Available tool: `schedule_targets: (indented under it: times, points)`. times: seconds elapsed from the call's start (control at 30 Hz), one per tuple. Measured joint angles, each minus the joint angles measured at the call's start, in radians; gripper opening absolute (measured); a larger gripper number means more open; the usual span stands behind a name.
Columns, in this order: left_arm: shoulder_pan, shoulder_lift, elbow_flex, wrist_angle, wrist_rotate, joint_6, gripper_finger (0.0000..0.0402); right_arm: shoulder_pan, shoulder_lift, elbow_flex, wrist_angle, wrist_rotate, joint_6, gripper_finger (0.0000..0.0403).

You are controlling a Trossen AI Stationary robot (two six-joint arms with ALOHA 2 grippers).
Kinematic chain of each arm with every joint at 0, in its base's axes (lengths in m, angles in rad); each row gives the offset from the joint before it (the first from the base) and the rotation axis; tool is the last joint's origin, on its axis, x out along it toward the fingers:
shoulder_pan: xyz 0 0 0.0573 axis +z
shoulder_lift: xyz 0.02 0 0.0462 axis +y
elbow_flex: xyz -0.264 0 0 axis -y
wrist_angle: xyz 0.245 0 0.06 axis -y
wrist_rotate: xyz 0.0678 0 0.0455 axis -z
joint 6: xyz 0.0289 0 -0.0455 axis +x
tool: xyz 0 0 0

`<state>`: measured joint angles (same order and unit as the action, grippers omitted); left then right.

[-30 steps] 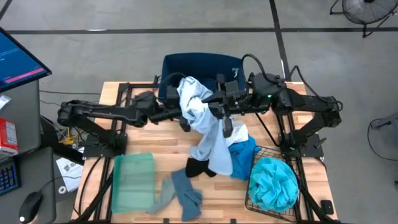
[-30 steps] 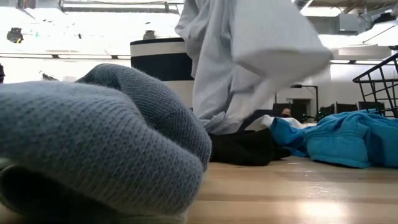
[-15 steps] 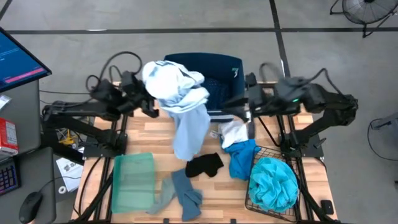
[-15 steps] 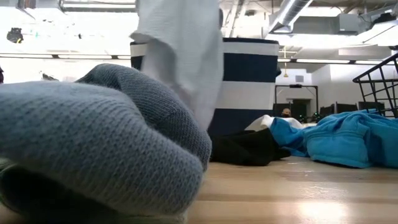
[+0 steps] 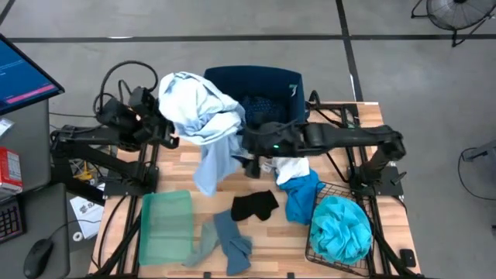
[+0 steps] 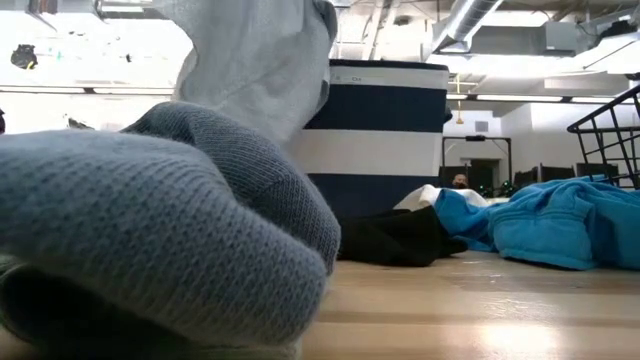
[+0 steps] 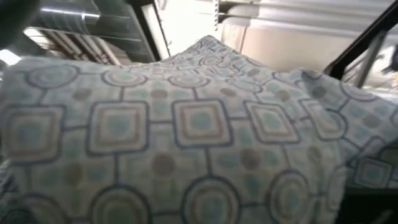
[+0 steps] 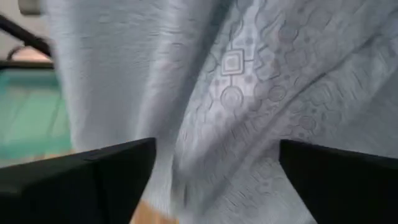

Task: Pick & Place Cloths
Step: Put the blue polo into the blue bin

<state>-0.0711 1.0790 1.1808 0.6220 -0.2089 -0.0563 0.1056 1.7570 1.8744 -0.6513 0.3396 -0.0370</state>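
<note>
The pale blue-white shirt (image 5: 198, 112) hangs bunched from my left gripper (image 5: 165, 132), which is shut on it above the table's far left. Its patterned cloth (image 7: 199, 124) fills the left wrist view. The shirt's tail (image 5: 205, 174) hangs toward the table; in the low view the shirt (image 6: 260, 60) hangs at the upper left, over only the bin's left part. My right gripper (image 5: 250, 155) is open near mid-table, right of the tail, with the shirt (image 8: 249, 81) just ahead of its fingers (image 8: 93, 180). On the table lie white (image 5: 291, 167), bright blue (image 5: 300, 195), black (image 5: 254, 205) and grey-blue (image 5: 226, 236) cloths. My left gripper holds the shirt by its bunched upper part (image 5: 180, 122), slanting upward from the table's left. The cloth drapes over the fingers and hides the place of contact. The shirt hangs slack below; whether its tail touches the table I cannot tell.
The navy bin with white stripes (image 5: 256, 89) stands at the far edge with a dotted cloth inside. A pale green tray (image 5: 164, 225) lies near left. A wire basket (image 5: 325, 252) at the near right holds a turquoise cloth (image 5: 341, 225).
My left gripper has carried the shirt up and from mid-table toward the far left; the shirt now hangs from it alone, off the white and black cloths. My right gripper drew back toward the right, then reached left again toward the hanging tail.
</note>
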Motion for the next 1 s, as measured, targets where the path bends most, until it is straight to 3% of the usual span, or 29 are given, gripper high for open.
schedule_targets:
  times: [0.2,0.37,0.5,0.63,0.83,1.0]
  points:
    - [-0.074,0.000,0.033,0.005,0.000,0.000,0.0001,-0.047,0.076,0.000,0.319,-0.054,-0.073,0.0376]
    - [-0.129,0.002,0.038,0.011,0.004,0.000,0.0002,-0.066,0.110,0.002,0.656,-0.054,-0.184,0.0374]
    - [-0.148,0.014,0.038,0.009,0.004,0.000,0.0002,-0.077,0.118,0.002,0.762,-0.053,-0.180,0.0352]
    - [-0.151,0.027,0.038,0.004,0.001,-0.008,0.0002,-0.088,0.114,0.006,0.704,-0.061,-0.155,0.0266]
    - [-0.151,0.051,0.038,-0.014,0.004,-0.035,0.0002,-0.089,0.111,0.144,0.553,-0.182,-0.154,0.0040]
    - [-0.153,0.060,0.036,-0.033,0.025,-0.038,0.0003,-0.093,0.105,0.357,0.395,-0.209,-0.222,0.0010]
